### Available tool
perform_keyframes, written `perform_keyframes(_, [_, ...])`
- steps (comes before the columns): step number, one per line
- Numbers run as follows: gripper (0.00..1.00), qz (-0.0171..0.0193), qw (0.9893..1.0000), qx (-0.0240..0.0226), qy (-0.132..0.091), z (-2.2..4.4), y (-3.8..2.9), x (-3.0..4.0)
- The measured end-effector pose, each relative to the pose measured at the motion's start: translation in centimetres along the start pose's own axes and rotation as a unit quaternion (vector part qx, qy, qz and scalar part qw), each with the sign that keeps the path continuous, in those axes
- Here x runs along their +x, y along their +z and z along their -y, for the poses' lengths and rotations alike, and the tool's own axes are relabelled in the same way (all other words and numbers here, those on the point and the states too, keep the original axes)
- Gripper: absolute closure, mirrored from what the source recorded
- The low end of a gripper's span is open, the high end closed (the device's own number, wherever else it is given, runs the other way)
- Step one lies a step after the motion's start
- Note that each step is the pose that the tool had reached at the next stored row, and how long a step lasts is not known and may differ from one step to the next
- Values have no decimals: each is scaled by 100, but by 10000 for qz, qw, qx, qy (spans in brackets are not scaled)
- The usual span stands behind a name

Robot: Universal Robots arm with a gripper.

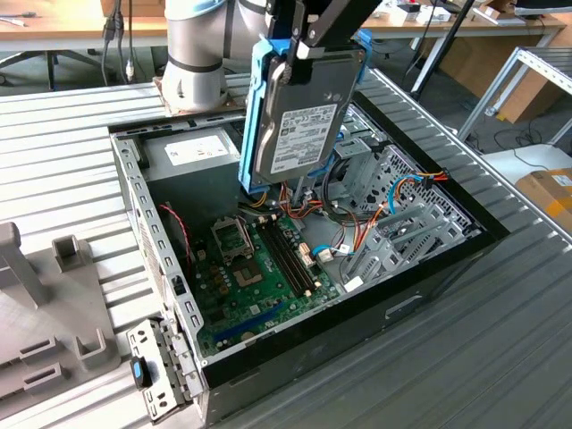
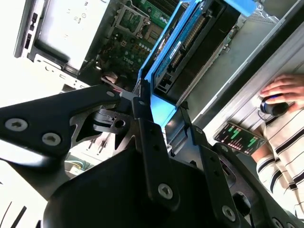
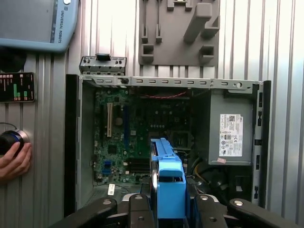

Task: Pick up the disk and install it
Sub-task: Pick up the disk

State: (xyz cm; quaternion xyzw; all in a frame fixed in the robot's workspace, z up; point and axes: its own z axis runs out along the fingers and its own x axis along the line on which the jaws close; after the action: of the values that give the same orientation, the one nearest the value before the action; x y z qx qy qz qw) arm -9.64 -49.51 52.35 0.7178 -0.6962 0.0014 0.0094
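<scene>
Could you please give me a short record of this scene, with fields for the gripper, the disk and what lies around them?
gripper: shut on the disk, at its upper end
disk: held in the air, roughly upright, over the open computer case; not yet installed
computer case: lying open on the table, with the motherboard and power supply exposed
grey fixture: on the table beside the case, at the exterior view's left
person's hand: on a round controller next to the case

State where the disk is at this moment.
In the exterior view the disk hangs on edge in the gripper, above the open computer case and near its grey power supply.
</scene>
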Motion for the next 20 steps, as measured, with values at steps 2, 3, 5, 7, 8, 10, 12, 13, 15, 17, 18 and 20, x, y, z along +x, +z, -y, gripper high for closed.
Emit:
perform_keyframes(2, [64,1,10000,0,3,3,3,49])
perform_keyframes(3, [64,1,10000,1,4,5,4,73])
perform_keyframes(5, [64,0,10000,0,11,10,7,153])
perform_keyframes(7, [64,0,10000,0,19,15,10,250])
perform_keyframes(8, [64,1,10000,0,25,18,13,308])
perform_keyframes(10, [64,0,10000,0,34,24,15,387])
perform_keyframes(12, [64,1,10000,0,37,25,16,410])
perform_keyframes(13, [64,1,10000,0,37,26,16,411])
perform_keyframes(15, [64,1,10000,0,37,74,15,412])
perform_keyframes(17, [64,1,10000,0,36,166,15,415])
perform_keyframes(18, [64,1,10000,0,37,205,14,416])
perform_keyframes(20, [64,1,10000,-1,37,289,14,423])
